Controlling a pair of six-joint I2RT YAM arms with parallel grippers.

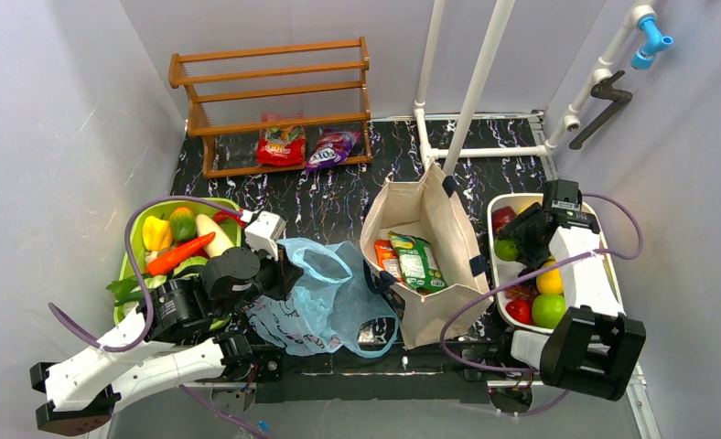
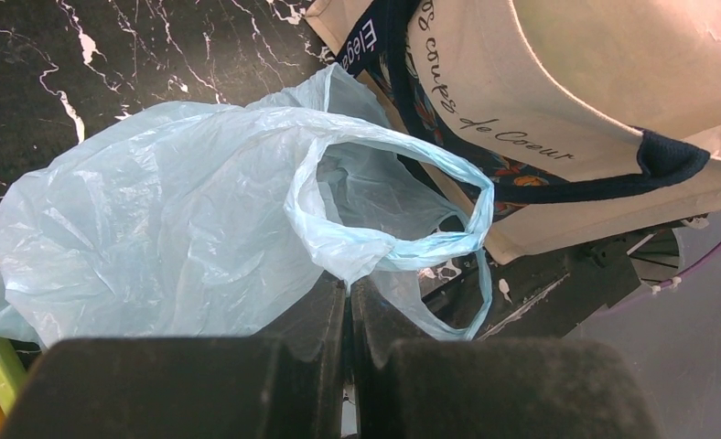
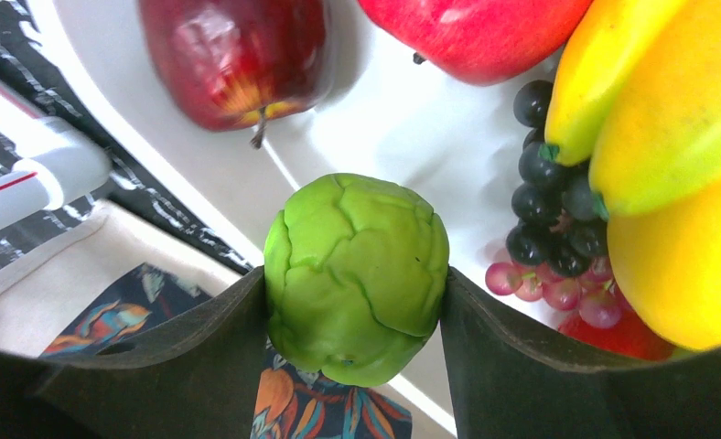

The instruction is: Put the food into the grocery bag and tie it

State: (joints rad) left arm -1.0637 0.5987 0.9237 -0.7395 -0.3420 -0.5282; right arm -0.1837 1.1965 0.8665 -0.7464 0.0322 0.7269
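While we are hovering at the white tray [image 3: 375, 137], right gripper [image 3: 355, 302]: pinching the green round fruit [image 3: 357, 265].
left gripper [image 2: 348, 297]: pressing together at a handle.
grocery bag [image 2: 156, 229]: lying against the canvas tote [image 2: 613, 82].

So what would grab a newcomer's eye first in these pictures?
Probably the bumpy green fruit, clamped in the right gripper at the edge of the white tray of glossy fruit on the right. Next, the crumpled light-blue bag in the middle, its handle pinched by the left gripper, beside a beige tote holding snack packets.
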